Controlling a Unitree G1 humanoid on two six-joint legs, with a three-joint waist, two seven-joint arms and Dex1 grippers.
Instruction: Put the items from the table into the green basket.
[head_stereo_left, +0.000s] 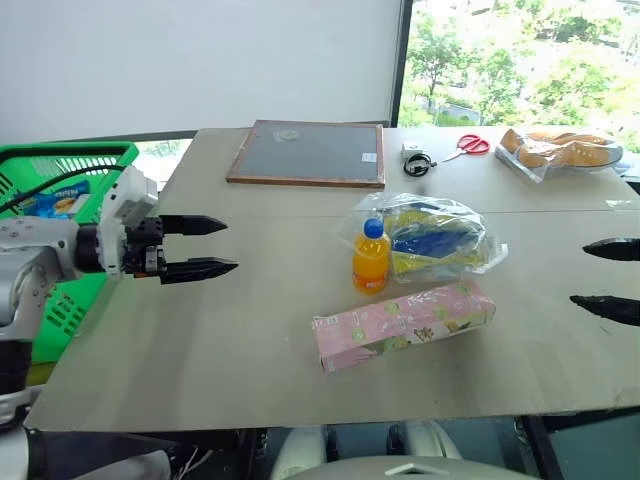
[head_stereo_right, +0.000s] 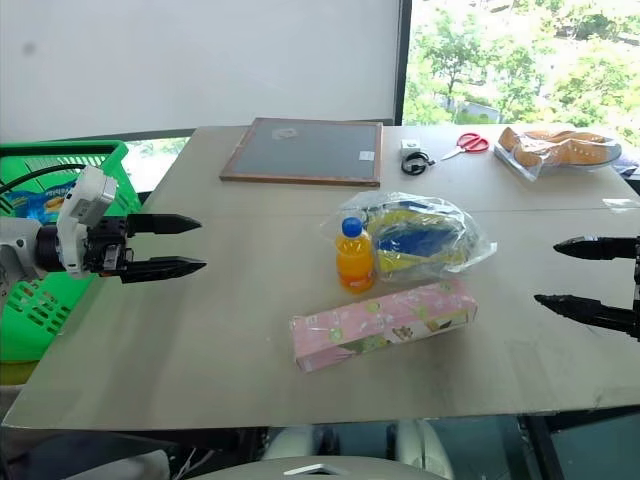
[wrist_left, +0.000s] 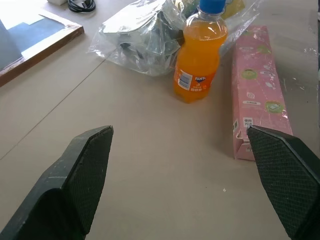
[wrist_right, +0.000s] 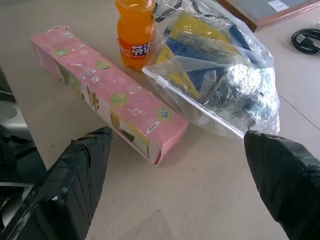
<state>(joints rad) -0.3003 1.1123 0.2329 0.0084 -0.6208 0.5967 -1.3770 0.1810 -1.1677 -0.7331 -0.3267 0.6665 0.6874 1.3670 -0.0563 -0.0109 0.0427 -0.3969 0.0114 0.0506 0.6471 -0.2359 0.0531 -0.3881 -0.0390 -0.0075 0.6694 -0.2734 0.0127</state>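
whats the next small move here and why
Probably reach the left gripper toward the orange bottle. Both grippers are open and empty, the bottle, pink box and bag all remain on the table, and the green basket sits on that arm's side.

wall (head_stereo_left: 200, 60): plain white ahead of me | window (head_stereo_left: 520, 60): right, daylight, green trees outside

A: Where do the items sit on the table (head_stereo_left: 200, 340)?

B: Mid-table; the bottle (head_stereo_left: 371, 257) stands upright, touching the bag (head_stereo_left: 435, 238) on its right; the box (head_stereo_left: 404, 322) lies just in front of both.

A: And the basket (head_stereo_left: 70, 160)?

B: Off the table's left edge; a framed board (head_stereo_left: 308, 153) lies flat behind the items; scissors (head_stereo_left: 468, 146) further right.
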